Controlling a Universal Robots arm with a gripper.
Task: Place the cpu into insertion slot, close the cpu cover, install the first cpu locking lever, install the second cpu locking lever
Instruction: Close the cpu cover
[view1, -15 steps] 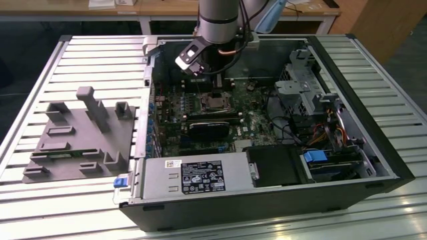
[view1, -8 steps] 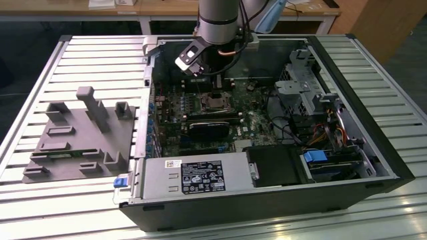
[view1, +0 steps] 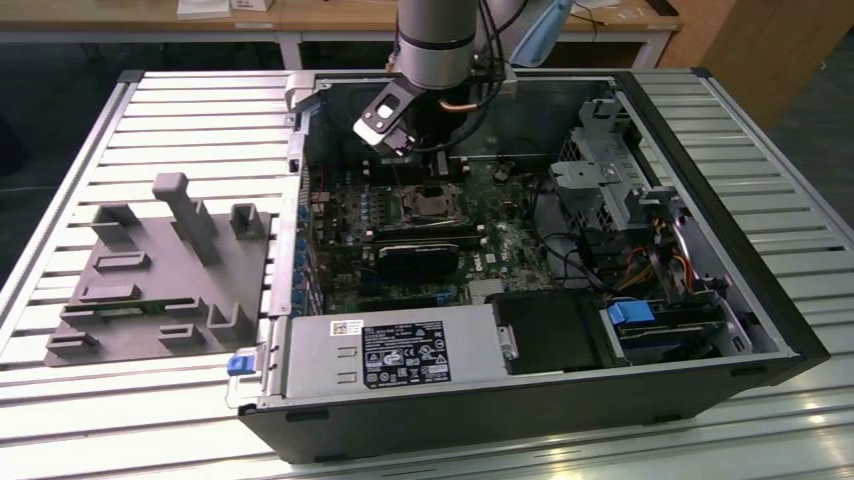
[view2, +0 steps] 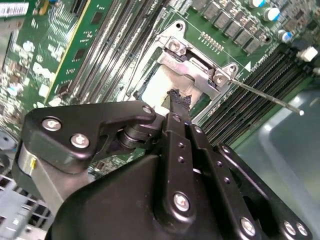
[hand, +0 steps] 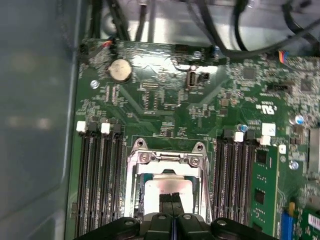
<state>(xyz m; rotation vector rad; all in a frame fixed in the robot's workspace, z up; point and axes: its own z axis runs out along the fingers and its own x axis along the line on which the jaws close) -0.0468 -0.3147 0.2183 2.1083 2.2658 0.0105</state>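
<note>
My gripper (view1: 430, 165) hangs inside the open computer case, straight above the insertion slot (view1: 430, 205) on the green motherboard. In both wrist views its black fingertips (view2: 180, 98) are shut together, with nothing between them, and hover close over the cpu (hand: 165, 186). The cpu's silvery top (view2: 159, 85) shows through the square cutout of the cpu cover (hand: 167, 159), a metal frame lying over the socket. A thin lever rod (view2: 270, 97) sticks out sideways from the socket's corner. Whether the fingertips touch the cpu I cannot tell.
Rows of black memory slots (hand: 100, 185) flank the socket. A black block (view1: 420, 250) sits just in front of it, with the grey power supply (view1: 367, 355) nearer the front. A drive cage (view1: 627, 190) and cables fill the exterior view's right; a grey fixture (view1: 160, 270) lies outside on the left.
</note>
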